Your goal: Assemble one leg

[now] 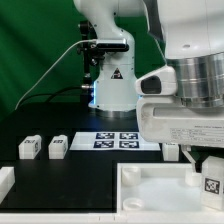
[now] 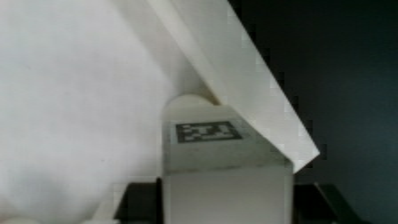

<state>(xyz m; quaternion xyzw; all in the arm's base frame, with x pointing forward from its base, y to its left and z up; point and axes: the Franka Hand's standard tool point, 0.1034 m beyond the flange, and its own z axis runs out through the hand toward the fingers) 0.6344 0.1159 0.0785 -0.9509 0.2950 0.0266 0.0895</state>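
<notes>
White plastic leg [image 1: 212,179] [image 2: 214,165], with its black-and-white tag [image 2: 208,131] facing me, sits between the fingers [image 1: 174,151] at the panel's [image 1: 150,190] corner on the exterior view's right. They grip it. On my wrist feed it lies against the panel's rim. Two spare legs [image 1: 30,147] stand on the worktop [image 1: 90,165] — close together, on the exterior view's left.

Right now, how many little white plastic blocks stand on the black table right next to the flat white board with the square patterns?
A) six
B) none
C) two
C: the exterior view shows one small white leg and another small white leg beside it. Both stand on the black table, at the exterior view's left of the marker board.
</notes>
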